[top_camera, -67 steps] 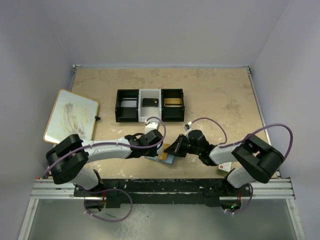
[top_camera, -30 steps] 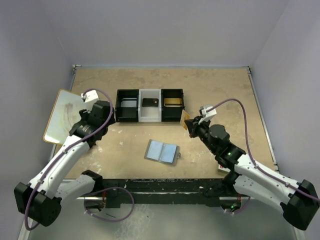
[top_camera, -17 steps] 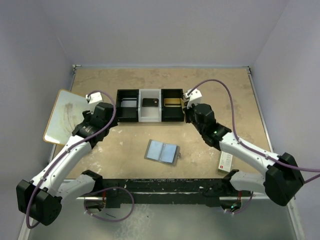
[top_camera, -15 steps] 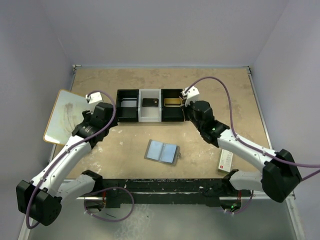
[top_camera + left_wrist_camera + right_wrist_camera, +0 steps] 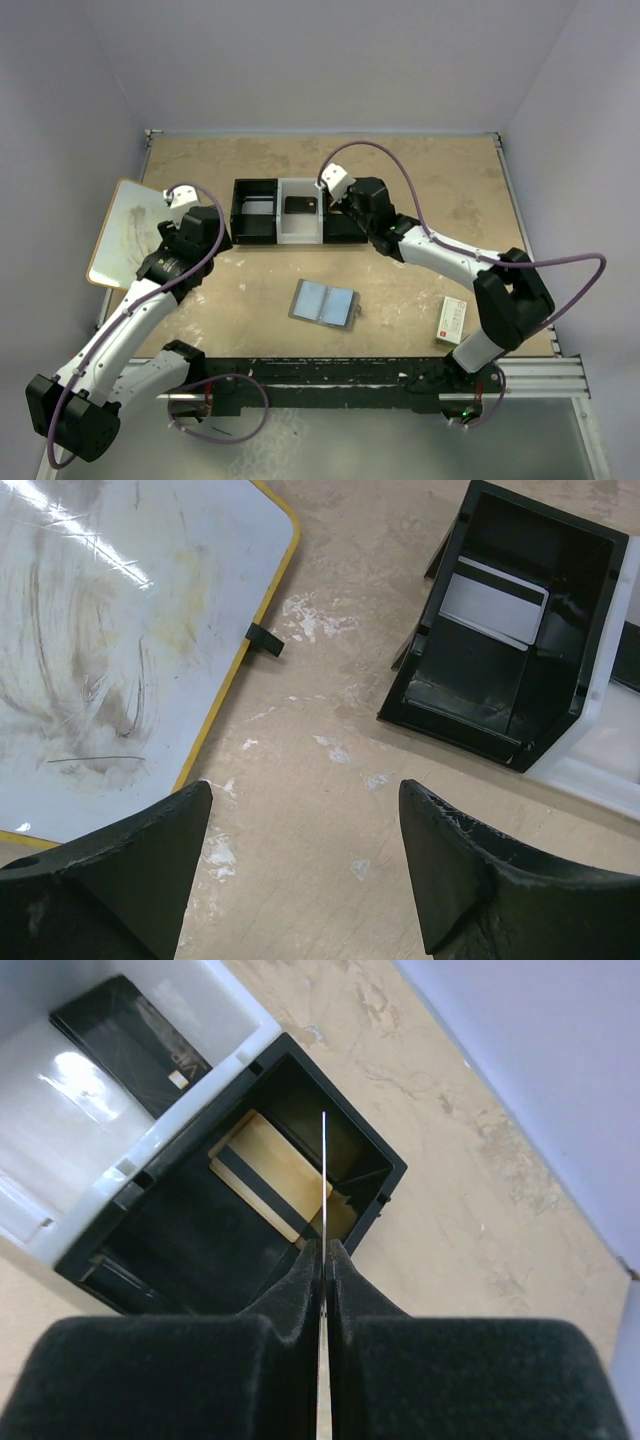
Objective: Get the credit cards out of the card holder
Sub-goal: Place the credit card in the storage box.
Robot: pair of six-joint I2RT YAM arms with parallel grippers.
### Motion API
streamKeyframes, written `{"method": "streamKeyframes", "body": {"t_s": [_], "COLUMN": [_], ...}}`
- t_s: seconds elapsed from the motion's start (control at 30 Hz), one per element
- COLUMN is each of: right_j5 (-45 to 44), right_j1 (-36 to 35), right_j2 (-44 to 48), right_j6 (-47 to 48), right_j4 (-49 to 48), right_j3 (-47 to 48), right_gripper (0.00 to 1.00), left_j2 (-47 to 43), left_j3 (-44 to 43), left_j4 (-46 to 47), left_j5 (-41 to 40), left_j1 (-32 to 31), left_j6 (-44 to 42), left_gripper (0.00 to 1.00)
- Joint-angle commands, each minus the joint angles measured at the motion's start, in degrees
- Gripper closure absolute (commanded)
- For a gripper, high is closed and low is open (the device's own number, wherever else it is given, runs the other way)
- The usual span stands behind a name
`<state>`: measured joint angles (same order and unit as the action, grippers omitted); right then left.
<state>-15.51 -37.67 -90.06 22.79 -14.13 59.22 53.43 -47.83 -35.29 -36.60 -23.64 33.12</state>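
You have the tray [image 5: 252, 238] toward the back of the table [image 5: 430, 170], with one card lying in each compartment: left card [image 5: 495, 602], middle card [image 5: 300, 204], right card [image 5: 262, 1173]. Your right gripper [image 5: 323, 1252] pinches the held card [image 5: 324, 1180] edge-on above the right compartment. The card holder [image 5: 324, 302] lies opened flat in front of the tray. The board [image 5: 140, 232] sits at the left, with your spread left gripper [image 5: 303, 795] above the table between it and the tray. The small box [image 5: 452, 320] lies at the near right

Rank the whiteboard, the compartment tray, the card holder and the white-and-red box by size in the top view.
1. whiteboard and tray: too alike to rank, and the tray is partly covered.
2. card holder
3. white-and-red box
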Motion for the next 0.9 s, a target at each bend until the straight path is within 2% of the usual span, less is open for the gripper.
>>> {"method": "streamKeyframes", "body": {"t_s": [0.0, 0.27, 0.6, 0.87], "right_j5": [-0.44, -1.01, -1.75, 2.59], "right_j1": [0.12, 0.1, 1.48, 3.92], "right_j2": [-2.77, -10.73, -18.54, -18.47], "right_j6": [11.23, 13.36, 17.31, 19.93], "right_j4": [-4.07, -6.3, -1.68, -0.8], "right_j3": [3.99, 6.46, 12.75, 12.74], "right_gripper": [1.0, 1.0, 1.0, 1.0], "left_j2": [-0.39, -0.12, -0.65, -0.06], "left_j3": [-0.82, -0.99, -0.94, -0.94], "left_j4": [1.06, 0.88, 0.96, 1.06], "left_j5": [-1.84, -1.38, -1.37, -1.02], "left_j1": [0.26, 0.2, 0.17, 0.2], "left_j6": [-1.62, -2.11, -2.34, -2.38], "left_gripper": [0.26, 0.26, 0.25, 0.25]}}
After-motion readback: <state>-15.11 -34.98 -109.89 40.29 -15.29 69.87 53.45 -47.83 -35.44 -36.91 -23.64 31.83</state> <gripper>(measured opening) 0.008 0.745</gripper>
